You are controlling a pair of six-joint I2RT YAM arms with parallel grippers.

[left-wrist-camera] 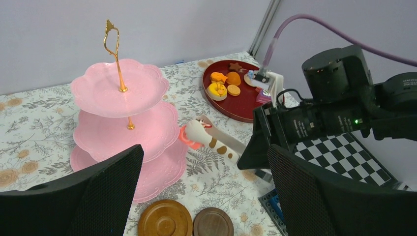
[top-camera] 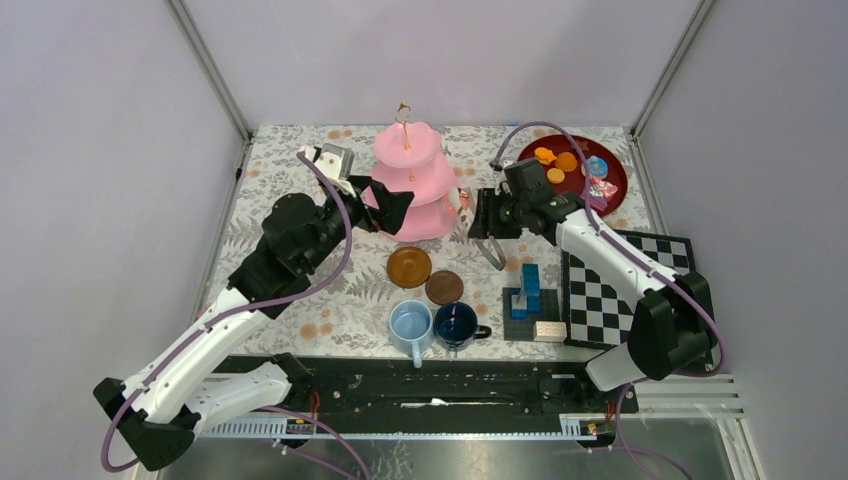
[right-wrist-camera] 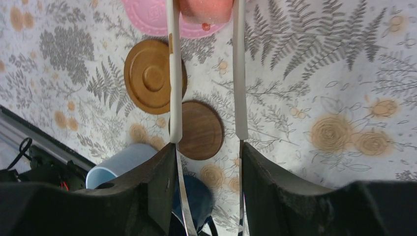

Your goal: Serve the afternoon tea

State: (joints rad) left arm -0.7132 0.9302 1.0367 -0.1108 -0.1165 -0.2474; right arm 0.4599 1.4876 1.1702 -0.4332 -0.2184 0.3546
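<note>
The pink three-tier stand (top-camera: 415,180) with its gold loop stands at the back centre, its tiers bare (left-wrist-camera: 118,88). My right gripper (top-camera: 485,215) is shut on white tongs (right-wrist-camera: 174,73). The tong tips pinch a pink-orange pastry (right-wrist-camera: 205,10) right at the edge of the stand's bottom tier (right-wrist-camera: 147,14). My left gripper (top-camera: 395,205) hangs open, holding nothing, just left of the stand's lower tiers. In front of the stand lie two brown saucers (top-camera: 409,267) (top-camera: 444,287). A light-blue mug (top-camera: 411,325) and a dark-blue mug (top-camera: 456,325) stand nearer the front.
A dark red tray (top-camera: 612,165) at the back right holds several small pastries (top-camera: 555,160). A blue block stack (top-camera: 528,290) on a grey plate and a chequered board (top-camera: 620,290) lie under the right arm. Grey walls close in the table.
</note>
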